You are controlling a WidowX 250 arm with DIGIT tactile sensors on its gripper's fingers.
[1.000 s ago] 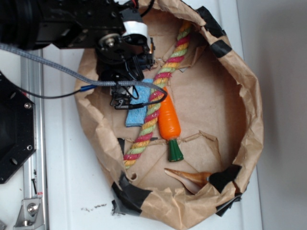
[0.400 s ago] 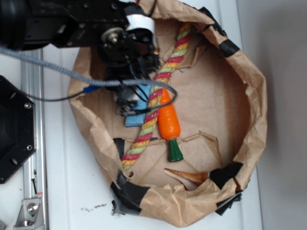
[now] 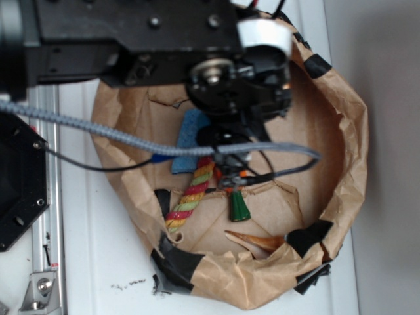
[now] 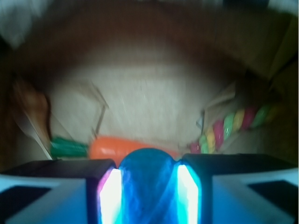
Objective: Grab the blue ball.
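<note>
- Where the exterior view begins at its left edge, a black hexagonal base plate (image 3: 18,190) sits on the white table (image 3: 98,262), beside a metal rail (image 3: 44,216) that runs down toward the bottom corner.
- A grey braided cable (image 3: 98,134) crosses from the left edge toward the middle, passing over the rim of the brown paper basket (image 3: 341,190), whose wall is patched with black tape.
- Inside the basket, a flat light-blue sponge (image 3: 190,141) lies to the left of centre, partly covered by the arm.
- Just right of the sponge, a striped rope (image 3: 192,193) of red, yellow and green runs diagonally toward the lower left rim.
- The black arm fills the upper part of that view, and the gripper (image 3: 230,172) points down over the middle of the basket; from here its fingers are too hidden to read.
- Below it shows the green carrot top (image 3: 237,207), the orange body almost wholly hidden by the arm.
- A brown pointed piece (image 3: 259,241) lies near the lower rim.
- In the blurred wrist view, the gripper (image 4: 148,186) is clamped on the blue ball (image 4: 148,182), which sits squeezed between the two fingers (image 4: 108,196) at the bottom centre.
- Behind the ball lies the orange carrot (image 4: 117,147), its green end at left, and the rope (image 4: 229,128) at right.
</note>
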